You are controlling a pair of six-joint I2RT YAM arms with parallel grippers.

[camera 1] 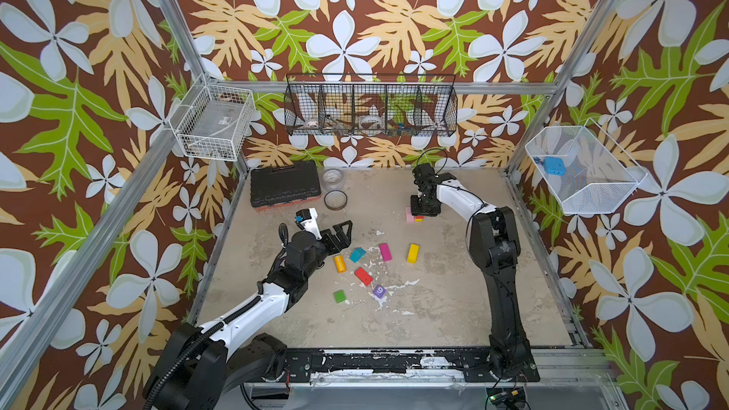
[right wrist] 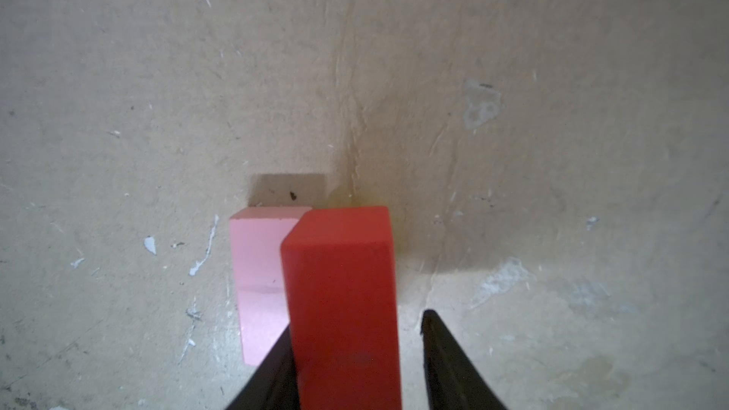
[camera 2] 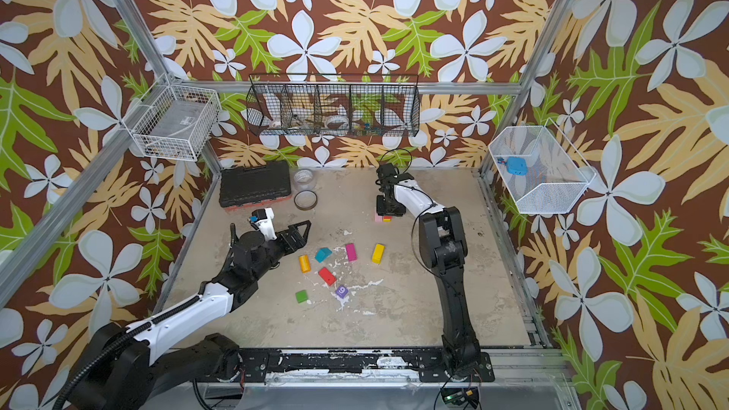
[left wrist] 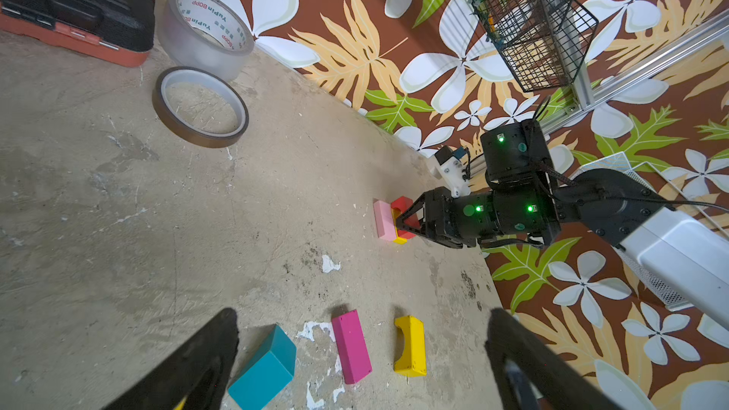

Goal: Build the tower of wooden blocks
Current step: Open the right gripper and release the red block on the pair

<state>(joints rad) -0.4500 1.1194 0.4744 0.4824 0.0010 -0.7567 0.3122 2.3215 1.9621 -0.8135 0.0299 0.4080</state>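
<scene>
Block (right wrist: pixel 339 301), red, loose between part-open jaws of right tool (right wrist: pixel 355 321); left tool (left wrist: pixel 363 315) wide open, empty.

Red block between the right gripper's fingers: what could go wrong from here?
1. One finger lies against the red block while the other stands clear; pulling the right gripper away could drag it off the yellow block underneath.
2. The pink block stands right beside; a sideways shove may knock it out of place.
</scene>
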